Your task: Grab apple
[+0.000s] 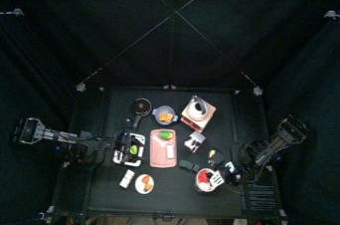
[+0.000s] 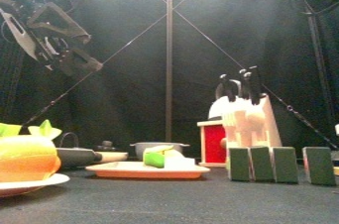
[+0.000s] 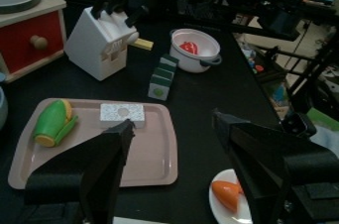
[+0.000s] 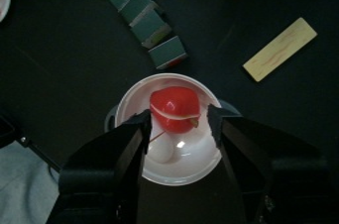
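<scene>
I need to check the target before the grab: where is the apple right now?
The apple sits in a white bowl near the table's front right in the top view, directly between the open right tool.

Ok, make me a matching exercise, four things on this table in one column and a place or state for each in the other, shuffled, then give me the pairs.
Things:
1. apple
2. corn cob
3. knife block
4. right gripper

Places or states:
A. lying on the pink tray
B. jaws open, right above the bowl
C. standing beside the red and white toy cabinet
D. sitting in the white bowl

Pairs: 1-D, 2-A, 3-C, 4-B
</scene>
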### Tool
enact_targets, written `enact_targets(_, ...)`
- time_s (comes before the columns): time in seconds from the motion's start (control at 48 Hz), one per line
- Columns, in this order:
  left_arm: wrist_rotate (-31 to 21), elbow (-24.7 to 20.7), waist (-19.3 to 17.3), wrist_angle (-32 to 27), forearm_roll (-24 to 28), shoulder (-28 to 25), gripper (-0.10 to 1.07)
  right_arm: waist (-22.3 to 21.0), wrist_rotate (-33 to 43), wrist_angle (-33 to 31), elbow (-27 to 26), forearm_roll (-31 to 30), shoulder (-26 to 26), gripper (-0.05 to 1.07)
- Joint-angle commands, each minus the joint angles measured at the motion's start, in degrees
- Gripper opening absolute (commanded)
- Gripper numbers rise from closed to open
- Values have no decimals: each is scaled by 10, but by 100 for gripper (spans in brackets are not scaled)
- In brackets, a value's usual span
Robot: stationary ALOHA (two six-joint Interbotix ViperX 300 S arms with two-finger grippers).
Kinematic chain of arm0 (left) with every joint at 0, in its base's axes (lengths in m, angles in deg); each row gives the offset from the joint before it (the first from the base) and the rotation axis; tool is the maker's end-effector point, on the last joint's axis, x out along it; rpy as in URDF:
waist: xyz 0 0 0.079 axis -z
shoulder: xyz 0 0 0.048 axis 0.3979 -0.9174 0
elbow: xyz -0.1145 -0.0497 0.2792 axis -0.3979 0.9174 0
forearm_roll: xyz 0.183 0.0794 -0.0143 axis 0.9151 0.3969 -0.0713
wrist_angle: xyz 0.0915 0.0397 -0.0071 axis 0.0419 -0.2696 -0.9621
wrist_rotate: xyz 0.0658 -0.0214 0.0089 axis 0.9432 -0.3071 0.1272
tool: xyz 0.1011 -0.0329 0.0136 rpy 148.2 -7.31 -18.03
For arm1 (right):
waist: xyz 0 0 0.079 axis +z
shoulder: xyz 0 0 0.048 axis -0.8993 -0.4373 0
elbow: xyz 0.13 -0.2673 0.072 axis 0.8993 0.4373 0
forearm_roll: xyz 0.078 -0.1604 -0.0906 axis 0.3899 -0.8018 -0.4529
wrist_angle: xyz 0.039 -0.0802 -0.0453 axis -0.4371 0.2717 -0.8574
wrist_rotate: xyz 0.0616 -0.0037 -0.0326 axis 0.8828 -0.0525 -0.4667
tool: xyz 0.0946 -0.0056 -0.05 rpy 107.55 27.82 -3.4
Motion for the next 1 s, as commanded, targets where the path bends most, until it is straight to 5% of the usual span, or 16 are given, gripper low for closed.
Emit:
enact_targets(0.0, 1, -7, -2, 4, -2, 2, 98, -8, -4, 16, -2, -12, 21, 84)
enact_targets(0.229, 1, -5, -2, 3, -1, 2, 98, -3, -2, 53, -18, -81, -18, 84)
enact_targets(0.562, 1, -4, -2, 4, -4, 2, 98, 1, -5, 60, -72, -29, -127, 85)
enact_targets(0.979, 2, -4, -2, 4, -5, 1, 98, 13, -61, 53, -60, -43, -149, 94)
